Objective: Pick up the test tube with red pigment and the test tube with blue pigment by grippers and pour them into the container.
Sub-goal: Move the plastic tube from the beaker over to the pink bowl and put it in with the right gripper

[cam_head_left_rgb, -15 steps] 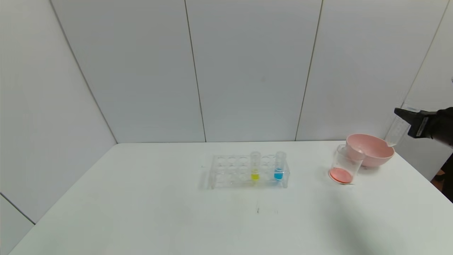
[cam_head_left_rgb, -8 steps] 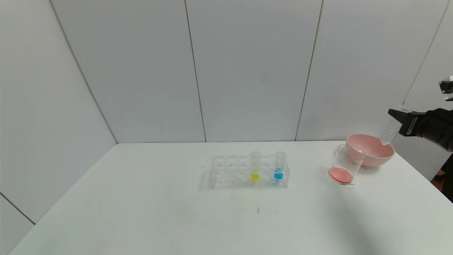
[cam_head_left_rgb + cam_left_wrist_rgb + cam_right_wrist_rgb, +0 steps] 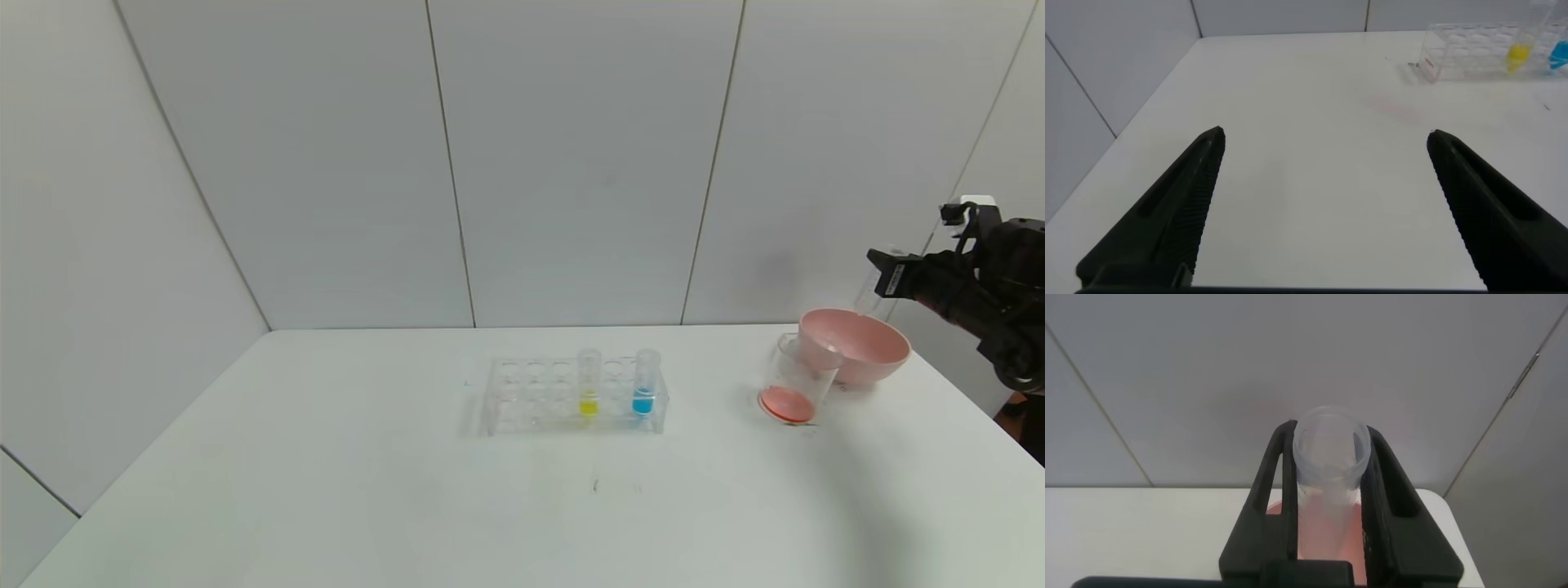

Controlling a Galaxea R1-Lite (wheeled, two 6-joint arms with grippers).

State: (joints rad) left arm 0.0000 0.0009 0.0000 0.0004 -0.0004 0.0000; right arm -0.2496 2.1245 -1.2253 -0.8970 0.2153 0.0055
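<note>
While counted, tubes: three, yellow tube point(image 3: 589, 381) and test tube with blue pigment point(image 3: 644, 382) racked at counter point(image 3: 326, 457) centre
Rack point(image 3: 571, 396): one
Container point(image 3: 793, 380): one, red liquid inside, at 3 o'clock of rack, touching pink bowl point(image 3: 853, 345)
Right gripper point(image 3: 883, 273): jaws clamped on emptied test tube point(image 3: 1327, 457) above bowl
Left gripper point(image 3: 1323, 163): jaws spread wide, empty

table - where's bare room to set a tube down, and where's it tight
Bare: the table left of the tube rack, and the front strip before it. Tight: the right rear corner, where the container touches the pink bowl under the right gripper gripping an emptied tube.
</note>
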